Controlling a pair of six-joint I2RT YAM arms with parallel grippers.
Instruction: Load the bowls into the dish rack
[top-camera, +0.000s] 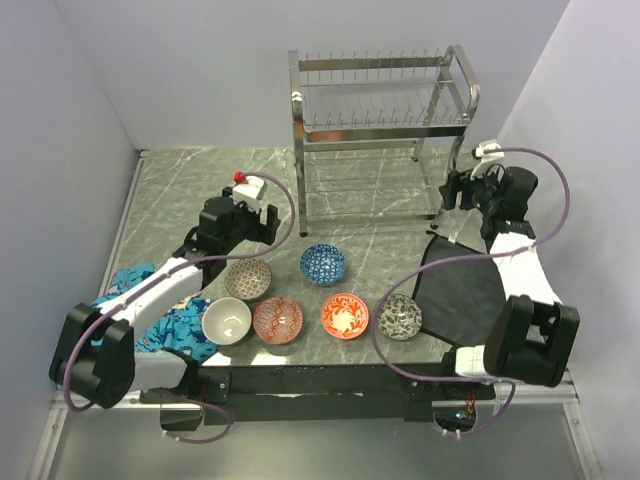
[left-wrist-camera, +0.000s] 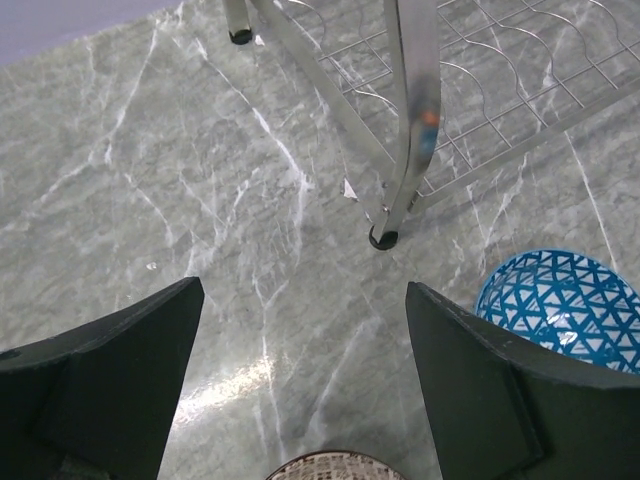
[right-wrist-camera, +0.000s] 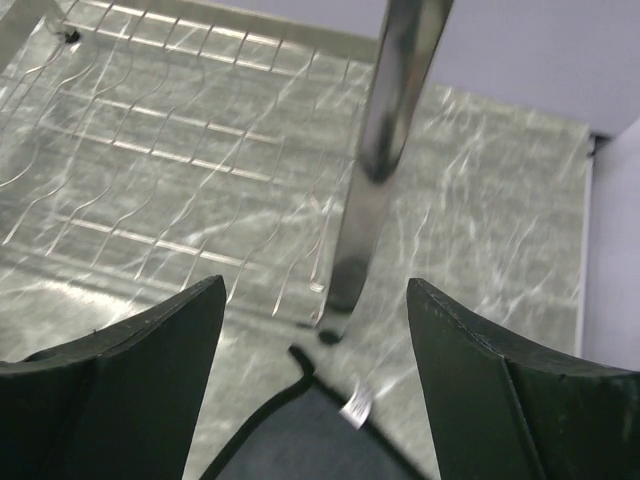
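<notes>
Left end effector (left-wrist-camera: 300, 320) nearer the bowls (top-camera: 344, 315) — both wide, empty

Six bowls sit lower middle of the surface (top-camera: 180, 190) in the top view, none in the dish rack (top-camera: 380, 110) at upper centre. The brown-grey bowl (top-camera: 248, 278) lies just below the left end effector, the blue bowl (top-camera: 323, 263) to its lower right; the right end effector (right-wrist-camera: 315, 300) hangs by the rack's right leg — well apart.

You have bright, even light from above with soft shadows. Glare streaks the table (left-wrist-camera: 225, 385) in the left wrist view, and the post of the rack (right-wrist-camera: 398, 90) looks blurred in the right wrist view
</notes>
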